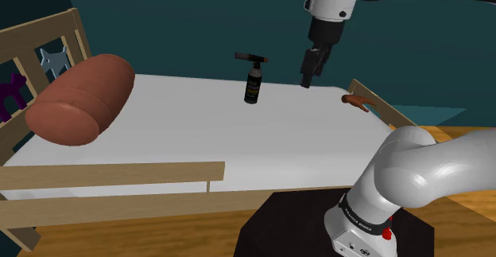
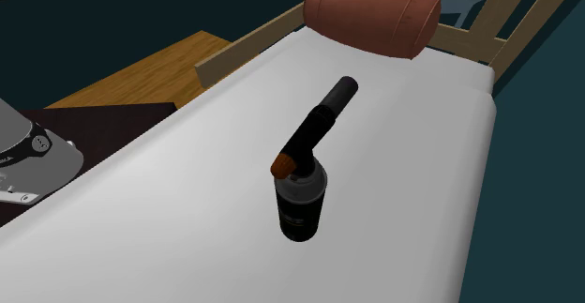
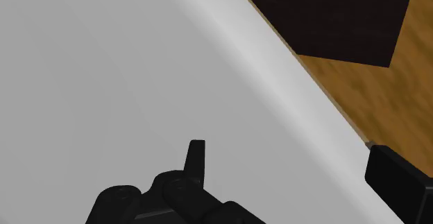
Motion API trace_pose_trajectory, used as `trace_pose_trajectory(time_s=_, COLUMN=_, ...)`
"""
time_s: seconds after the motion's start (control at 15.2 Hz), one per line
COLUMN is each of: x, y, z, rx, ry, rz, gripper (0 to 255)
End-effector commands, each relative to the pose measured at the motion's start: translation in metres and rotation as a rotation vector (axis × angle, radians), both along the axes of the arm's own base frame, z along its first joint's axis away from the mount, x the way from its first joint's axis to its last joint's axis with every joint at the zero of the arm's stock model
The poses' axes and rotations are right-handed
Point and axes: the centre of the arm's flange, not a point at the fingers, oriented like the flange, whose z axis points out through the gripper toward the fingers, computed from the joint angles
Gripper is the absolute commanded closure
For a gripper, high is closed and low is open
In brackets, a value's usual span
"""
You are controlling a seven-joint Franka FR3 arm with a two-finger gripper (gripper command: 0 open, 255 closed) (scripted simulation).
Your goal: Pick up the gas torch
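Observation:
The gas torch (image 1: 253,82) is a black canister with a bent black nozzle and a small brown knob. It stands upright on the white mattress (image 1: 199,136) toward the far side, and in the second exterior view the torch (image 2: 302,193) rises from the middle of the mattress (image 2: 169,207). My gripper (image 1: 308,77) hangs above the mattress, to the right of the torch in the shoulder view and clear of it. In the wrist view the gripper (image 3: 288,157) is open, its fingers (image 3: 198,157) apart over bare mattress near its edge.
A brown bolster pillow (image 1: 79,100) lies at the wooden headboard (image 1: 44,48). A wooden side rail (image 1: 111,176) runs along the near edge. A small brown object (image 1: 355,100) sits at the mattress's right corner. The dark stand (image 1: 302,227) and a wood floor (image 3: 361,84) lie beside the bed.

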Motion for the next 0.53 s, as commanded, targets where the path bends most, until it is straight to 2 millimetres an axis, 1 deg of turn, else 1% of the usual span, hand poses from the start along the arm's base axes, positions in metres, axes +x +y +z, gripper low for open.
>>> trace_pose_trajectory(time_s=0.0, x=0.0, y=0.0, z=0.0, rx=0.0, ry=0.0, rz=0.0, gripper=0)
trace_pose_trajectory(time_s=0.46, x=0.061, y=-0.07, z=-0.012, rx=0.033, ry=-0.005, rz=0.114, gripper=0)
